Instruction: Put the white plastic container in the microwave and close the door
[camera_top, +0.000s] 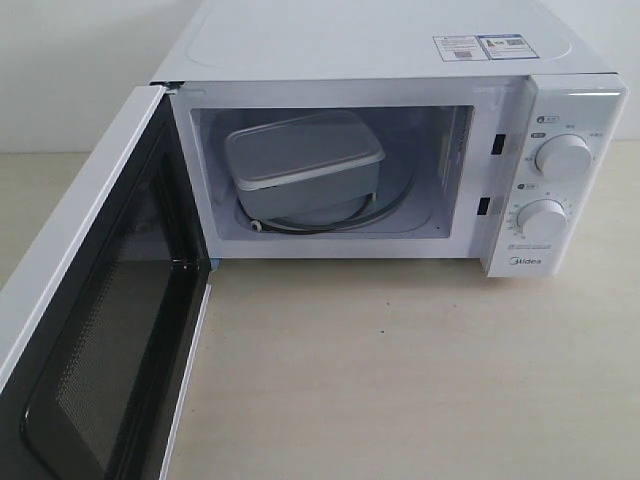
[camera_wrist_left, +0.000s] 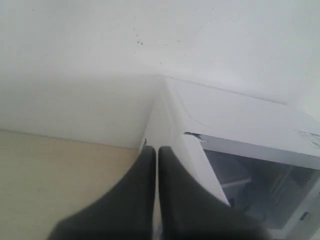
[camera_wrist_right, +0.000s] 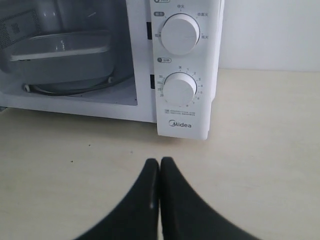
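White plastic container (camera_top: 300, 165) sits inside the microwave (camera_top: 400, 40), so only the door (camera_top: 100, 330), swung wide, is left to do. My left hand (camera_wrist_left: 158, 150), pinched shut and empty, is just outside that door, well placed, I judge, to push it. My right hand (camera_wrist_right: 159, 161), likewise shut and empty, hangs over the surface (camera_wrist_right: 260, 150) before the dials (camera_wrist_right: 180, 34).

Casing of microwave (camera_top: 330, 40) was smooth white w/ slight sheen. Inner face of door (camera_top: 110, 330): black perforated sheet, glossy surround. The white plastic container (camera_top: 300, 150) looked translucent, matt. Table (camera_top: 400, 370) appeared pale wood-look, matt.
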